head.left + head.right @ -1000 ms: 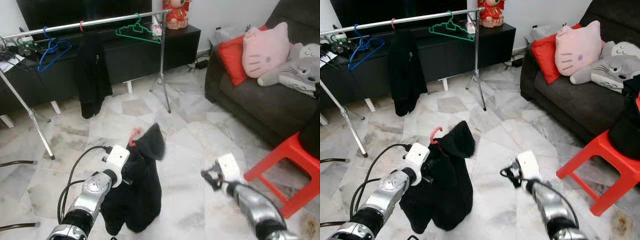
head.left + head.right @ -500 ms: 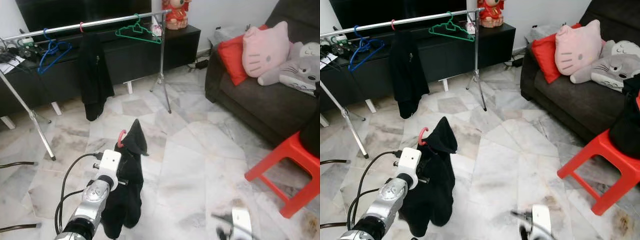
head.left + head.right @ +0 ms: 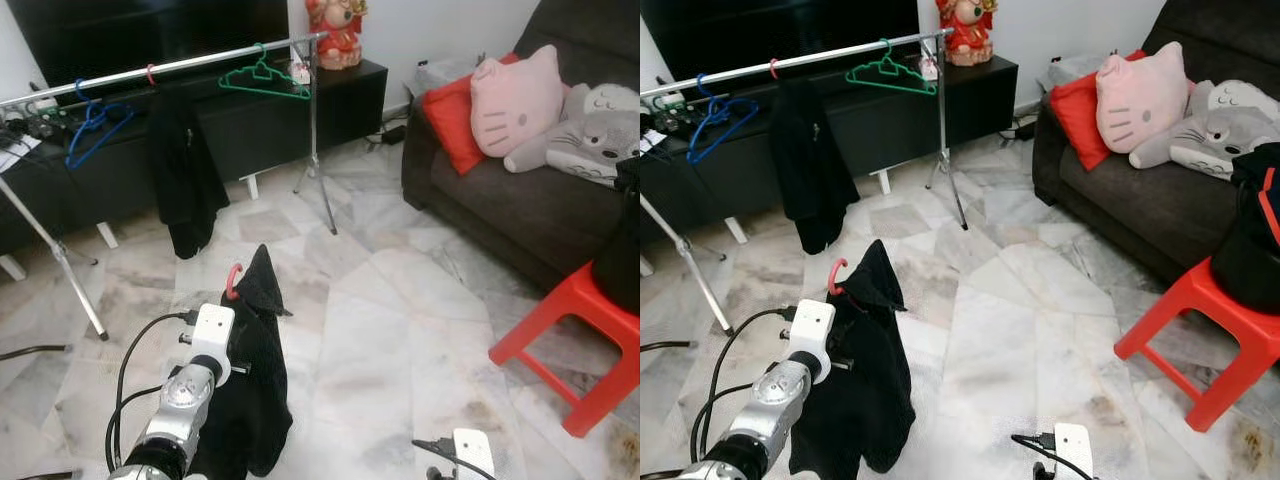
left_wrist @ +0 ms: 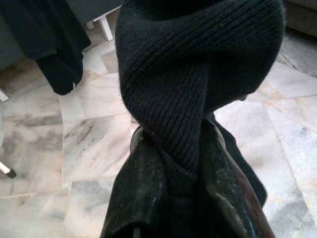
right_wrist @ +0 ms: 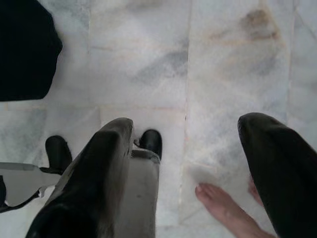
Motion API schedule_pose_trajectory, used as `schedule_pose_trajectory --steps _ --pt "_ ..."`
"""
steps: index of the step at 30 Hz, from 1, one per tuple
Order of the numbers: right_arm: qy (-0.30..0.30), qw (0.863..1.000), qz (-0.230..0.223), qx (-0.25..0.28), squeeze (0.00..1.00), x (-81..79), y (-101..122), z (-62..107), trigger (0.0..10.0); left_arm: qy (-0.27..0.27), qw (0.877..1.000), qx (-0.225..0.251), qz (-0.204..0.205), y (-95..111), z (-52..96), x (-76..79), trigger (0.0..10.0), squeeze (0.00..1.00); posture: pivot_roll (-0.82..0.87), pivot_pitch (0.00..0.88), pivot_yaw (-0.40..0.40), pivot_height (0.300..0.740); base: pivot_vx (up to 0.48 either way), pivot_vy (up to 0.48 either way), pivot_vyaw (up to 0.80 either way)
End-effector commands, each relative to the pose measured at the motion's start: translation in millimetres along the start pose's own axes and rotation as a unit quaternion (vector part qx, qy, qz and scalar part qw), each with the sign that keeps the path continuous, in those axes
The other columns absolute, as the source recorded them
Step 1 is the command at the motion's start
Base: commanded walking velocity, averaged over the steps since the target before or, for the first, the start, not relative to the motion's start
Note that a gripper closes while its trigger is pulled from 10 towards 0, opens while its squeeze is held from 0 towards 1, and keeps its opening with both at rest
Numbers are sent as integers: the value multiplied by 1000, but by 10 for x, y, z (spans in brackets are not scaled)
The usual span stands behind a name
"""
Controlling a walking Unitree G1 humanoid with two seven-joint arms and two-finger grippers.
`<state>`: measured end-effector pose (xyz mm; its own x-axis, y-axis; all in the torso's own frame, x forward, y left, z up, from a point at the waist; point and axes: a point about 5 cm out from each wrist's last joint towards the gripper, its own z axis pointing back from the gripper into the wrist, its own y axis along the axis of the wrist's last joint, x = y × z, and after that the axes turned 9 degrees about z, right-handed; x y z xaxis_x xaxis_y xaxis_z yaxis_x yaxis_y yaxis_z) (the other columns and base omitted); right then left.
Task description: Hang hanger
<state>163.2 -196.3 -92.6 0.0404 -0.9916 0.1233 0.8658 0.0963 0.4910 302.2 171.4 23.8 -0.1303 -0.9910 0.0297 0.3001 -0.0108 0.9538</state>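
Note:
A black knit garment (image 3: 252,390) hangs on a red hanger whose hook (image 3: 233,280) sticks up above it. My left gripper (image 4: 181,148) is shut on the garment's bunched neck just under the hook, at about knee height over the floor. The black fingers (image 4: 143,193) press the knit from both sides. Ahead at the back stands a silver clothes rail (image 3: 200,60) with a blue hanger (image 3: 90,125), a green hanger (image 3: 262,80) and another black garment (image 3: 188,175) on a red hook. My right gripper (image 5: 188,129) hangs low, open, pointing at the floor.
A dark sofa (image 3: 520,200) with red, pink and grey cushions stands on the right. A red stool (image 3: 580,340) is in front of it, and a black TV console (image 3: 260,110) is behind the rail. A person's bare foot (image 5: 218,201) is on the marble floor near my right gripper.
My right arm has dropped from beside the garment to the bottom of the view. The garment now hangs narrower from the left gripper alone.

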Motion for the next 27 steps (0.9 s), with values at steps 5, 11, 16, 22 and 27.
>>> schedule_pose_trajectory --steps 5,11,16,22,27 --pt "21 999 25 -15 0 -110 -116 14 10000 5 1000 24 9 112 -34 -48 10000 0 -116 0 36 727 480 0 0" --pt "22 999 9 -36 0 20 -354 66 10000 5 1000 19 15 82 -28 -53 10000 0 -124 0 39 727 480 0 0" --pt "14 999 10 -39 0 141 -386 81 10000 3 1000 15 17 55 -22 -37 10000 0 -128 0 41 727 480 0 0" --pt "16 999 10 -35 0 126 -360 75 10000 0 1000 14 18 49 -29 -13 10000 0 -135 0 39 727 480 0 0" --pt "23 999 13 -26 0 8 -260 46 10000 -3 1000 15 19 74 -48 2 10000 0 -132 0 38 727 480 0 0"
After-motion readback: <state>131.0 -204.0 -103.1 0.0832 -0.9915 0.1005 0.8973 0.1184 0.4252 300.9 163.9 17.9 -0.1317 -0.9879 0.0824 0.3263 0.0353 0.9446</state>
